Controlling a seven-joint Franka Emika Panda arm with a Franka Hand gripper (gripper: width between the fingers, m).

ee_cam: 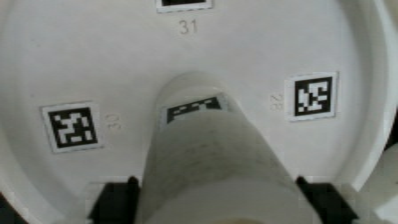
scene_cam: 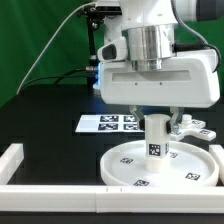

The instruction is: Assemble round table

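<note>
marker board [scene_cam: 108, 122] flat at the disc's 10 o'clock | large round disc [scene_cam: 128, 168] lying tags up | cylinder leg [scene_cam: 157, 142] upright about disc centre, gripper [scene_cam: 157, 124] above it, its 2 fingers [ee_cam: 121, 196] clamped on the leg's sides | cross-shaped foot [scene_cam: 192, 128] at disc's 2 o'clock, by the rim

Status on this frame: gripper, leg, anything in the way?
Gripper shut on leg. Leg upright at disc middle. Foot off to side, nothing in the way.
</note>
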